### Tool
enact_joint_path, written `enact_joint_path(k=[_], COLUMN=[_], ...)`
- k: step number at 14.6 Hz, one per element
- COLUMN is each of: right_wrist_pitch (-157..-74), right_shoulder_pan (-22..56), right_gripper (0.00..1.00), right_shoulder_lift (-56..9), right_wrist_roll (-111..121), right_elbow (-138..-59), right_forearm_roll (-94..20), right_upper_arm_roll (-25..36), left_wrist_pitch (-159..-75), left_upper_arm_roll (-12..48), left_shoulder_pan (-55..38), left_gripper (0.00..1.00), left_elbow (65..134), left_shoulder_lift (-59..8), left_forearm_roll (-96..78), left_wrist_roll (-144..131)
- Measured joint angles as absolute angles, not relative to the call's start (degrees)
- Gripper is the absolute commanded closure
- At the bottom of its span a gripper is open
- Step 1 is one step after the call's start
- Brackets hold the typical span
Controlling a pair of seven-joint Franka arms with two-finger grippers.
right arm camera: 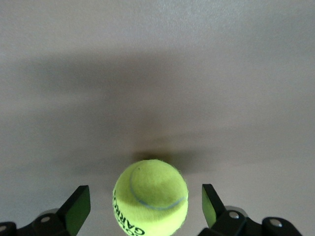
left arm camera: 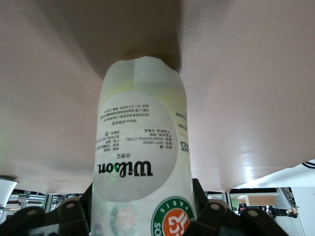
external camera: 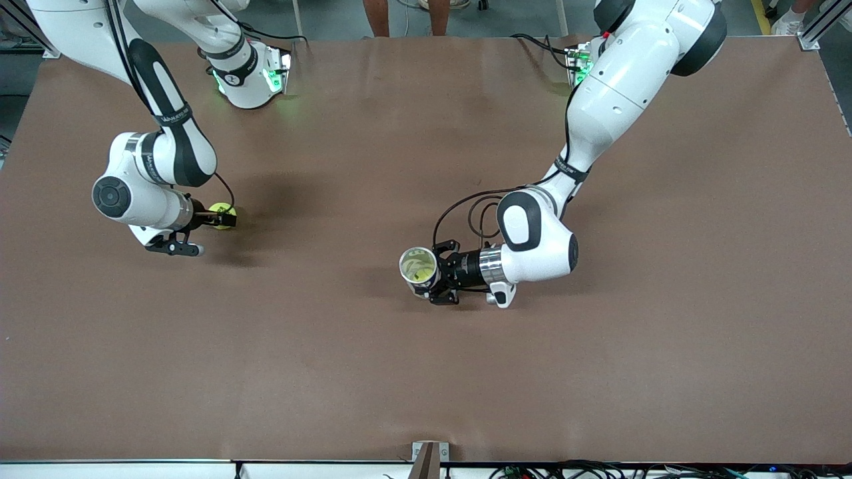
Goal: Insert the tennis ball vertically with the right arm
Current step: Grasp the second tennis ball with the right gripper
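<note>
Tennis ball (right arm camera: 150, 196), lower part cut off, lies between spread right gripper (right arm camera: 145, 206); left gripper (external camera: 436, 276) clamps can (left arm camera: 142, 162).

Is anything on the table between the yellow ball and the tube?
No. In the front view only bare brown table lies between the tennis ball, at the right hand, and the tube in the left hand.

The table (external camera: 373, 372) is a plain flat brown. The tennis ball (right arm camera: 150, 196) is bright yellow-green with a paler curved seam and black lettering. The can (left arm camera: 140, 162) is clear and pale, with a white round label carrying black print, and below it a round badge in green, orange and white. Both arms are white with black bands and silver wrist rings; green lights glow at their bases.
</note>
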State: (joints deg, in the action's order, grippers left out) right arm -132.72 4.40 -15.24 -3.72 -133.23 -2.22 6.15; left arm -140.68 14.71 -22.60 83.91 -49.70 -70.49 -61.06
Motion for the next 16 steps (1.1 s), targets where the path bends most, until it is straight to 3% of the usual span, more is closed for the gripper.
enact_joint_path(k=[6, 7, 10, 12, 16], right_wrist_pitch=[-132.7, -132.7, -132.7, -132.7, -132.4], right_shoulder_pan=[4.4, 4.4, 4.4, 4.4, 4.4], right_gripper=[0.01, 0.08, 0.43, 0.57, 0.60], right_shoulder_lift=[-16.3, -16.5, -17.1, -17.0, -16.9], right_wrist_roll=[-3.7, -3.7, -3.7, -3.7, -3.7], right_elbow=[-134.3, -134.4, -134.6, -134.6, -134.3], right_forearm_roll=[-2.2, -2.2, -2.2, -2.2, -2.2], right_upper_arm_roll=[6.1, 6.1, 6.1, 6.1, 5.9], left_wrist_pitch=[-140.7, -140.7, -140.7, -140.7, -140.7], left_upper_arm_roll=[14.7, 14.7, 14.7, 14.8, 14.9], left_shoulder_pan=[-22.3, -22.2, -22.2, -22.2, -22.3], left_gripper=[0.27, 0.27, 0.27, 0.27, 0.27], left_elbow=[83.8, 83.8, 83.6, 83.3, 83.2], left_shoulder_lift=[-49.7, -49.7, -49.7, -49.6, -49.6], left_forearm_roll=[-70.5, -70.5, -70.5, -70.5, -70.5], left_wrist_roll=[-61.2, -61.3, -61.4, -61.5, -61.5])
